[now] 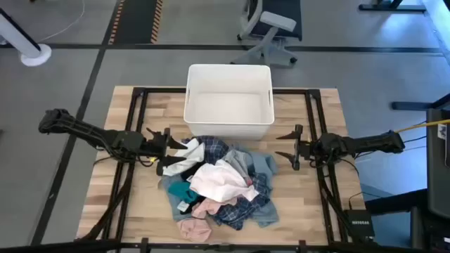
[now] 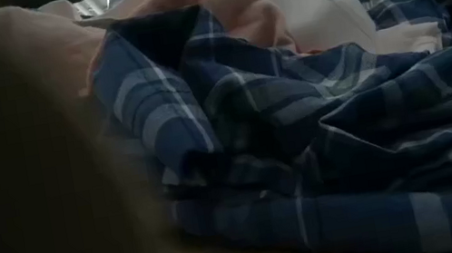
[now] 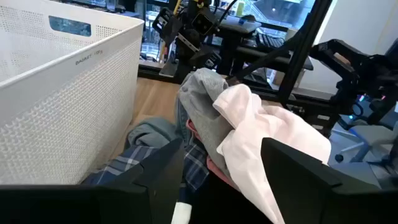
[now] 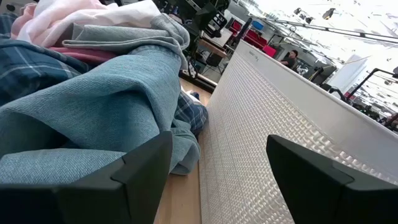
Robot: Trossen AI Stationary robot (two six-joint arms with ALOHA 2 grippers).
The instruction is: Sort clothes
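Observation:
The clothes (image 1: 218, 184) lie in a heap on the wooden table (image 1: 309, 211), in front of the white bin (image 1: 228, 102): blue plaid, light blue denim (image 4: 112, 93), white (image 3: 261, 130), pink, grey and teal pieces. My left gripper (image 1: 163, 151) is open at the heap's left edge, high over the table, its fingers pointing right. My right gripper (image 1: 290, 146) is open just right of the heap, pointing left at the denim. The low view shows blue plaid cloth (image 2: 322, 147) close up.
The white bin stands empty at the table's far middle; its perforated wall (image 3: 68, 106) is close beside both grippers, also in the right wrist view (image 4: 267, 124). Bare wood lies left and right of the heap. An office chair (image 1: 271, 28) stands beyond the table.

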